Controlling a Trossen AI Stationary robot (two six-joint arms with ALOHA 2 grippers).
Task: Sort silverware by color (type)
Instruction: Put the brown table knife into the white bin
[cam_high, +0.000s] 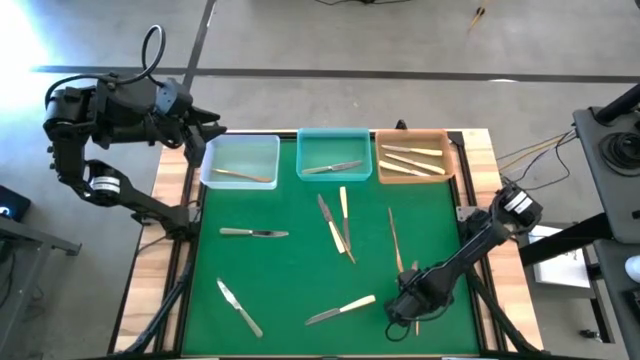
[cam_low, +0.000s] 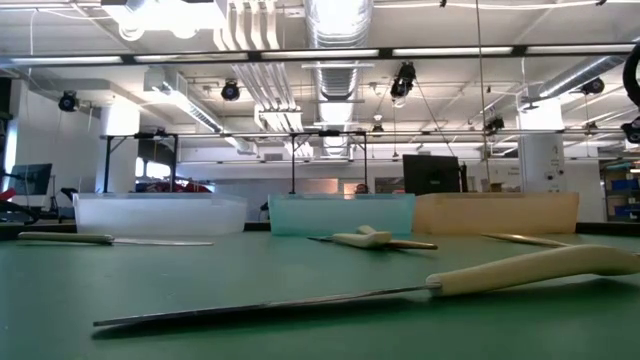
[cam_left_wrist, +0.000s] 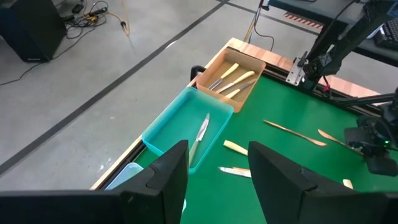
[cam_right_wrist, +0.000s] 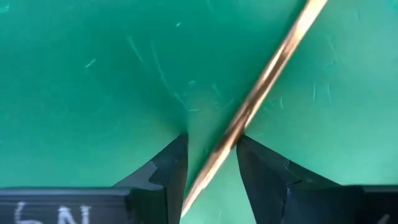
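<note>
Silverware is scattered flat on the green table (cam_high: 290, 275). The piece in play is a thin gold utensil (cam_right_wrist: 261, 87), lying between the fingers of the right tool (cam_right_wrist: 211, 168) at the near right part of the table. Those fingers are spread on either side of it, tips at table level, and no pinch is seen yet.

It is judged light, stiff and slick, with a very low profile, so it is likely to skid or pivot if squeezed off-centre. A grip across the narrow shaft near mid-length is advised, with the tips pressed down to the table.

A cream-handled knife (cam_high: 341, 310) lies just beside the right tool; more pieces are loose mid-table. One gold piece sits in the clear bin (cam_high: 240, 160), one silver knife in the teal bin (cam_high: 334, 155), and cream-handled ones in the amber bin (cam_high: 413, 158).

The left tool (cam_left_wrist: 217, 171) is held spread over the table's far left edge near the clear bin, empty.
</note>
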